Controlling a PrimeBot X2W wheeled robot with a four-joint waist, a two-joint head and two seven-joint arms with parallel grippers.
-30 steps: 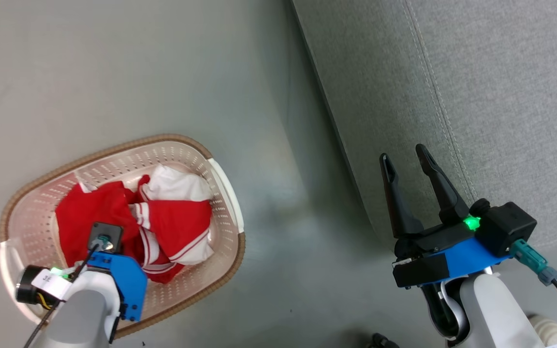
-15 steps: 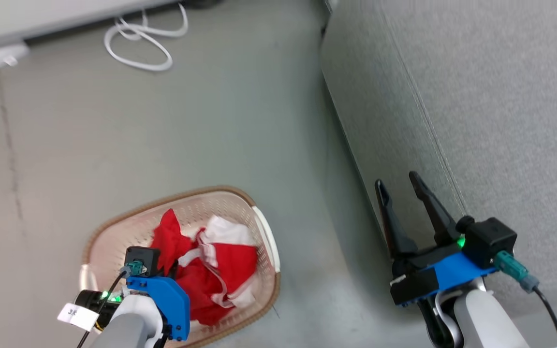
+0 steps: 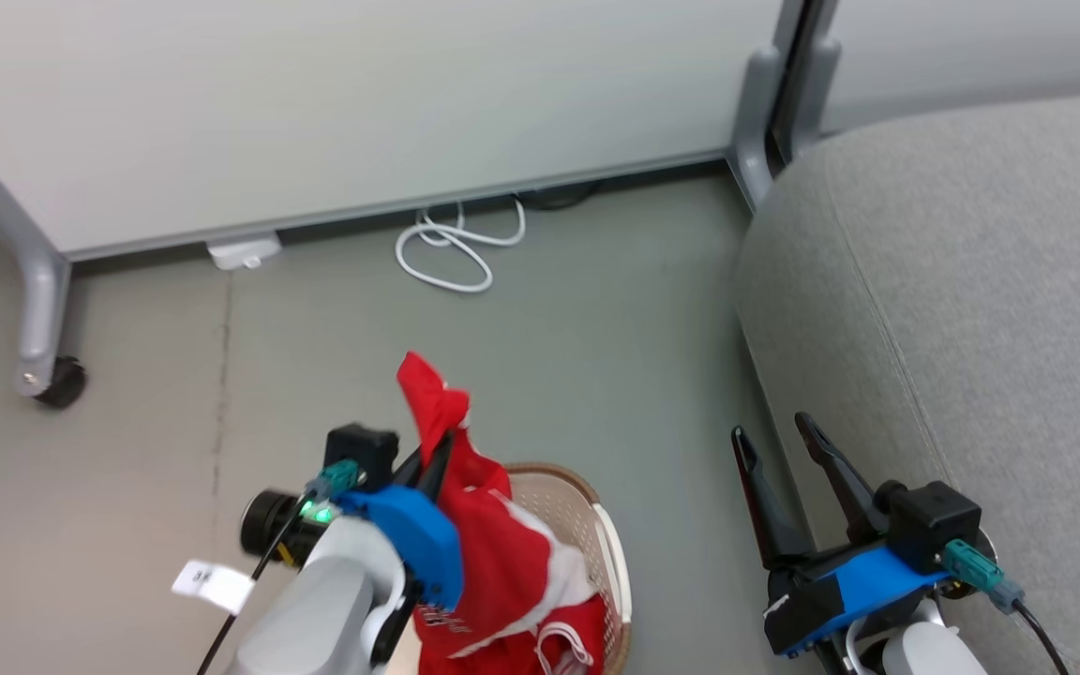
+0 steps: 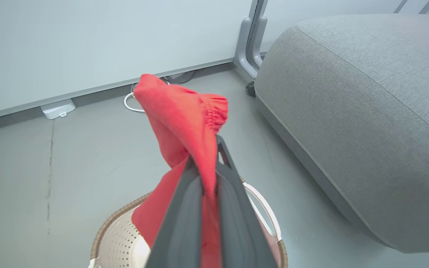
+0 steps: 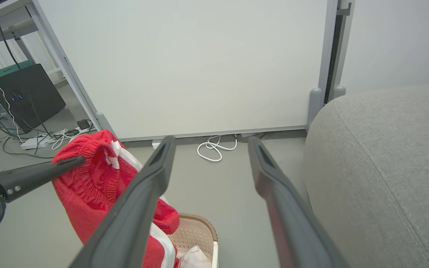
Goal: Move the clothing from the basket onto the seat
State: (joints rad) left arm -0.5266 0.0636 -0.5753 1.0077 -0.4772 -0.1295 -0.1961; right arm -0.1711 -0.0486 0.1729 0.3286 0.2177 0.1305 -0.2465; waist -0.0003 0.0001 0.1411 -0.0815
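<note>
The clothing (image 4: 184,108) hangs above the basket (image 3: 607,534), pinched in my left gripper (image 4: 205,149), fingers clamped tight. My right gripper (image 3: 771,429) gapes wide and empty beside the basket. My worry is the trailing hem snagging the basket's rim, or a thin pinch slipping before I reach the seat (image 3: 971,281).

A coiled white cable (image 3: 454,236) lies on the grey floor (image 3: 596,356) below a white partition (image 3: 362,103), a white box (image 3: 242,251) at the cable's nine o'clock, a black castor (image 3: 62,382) at eight.
</note>
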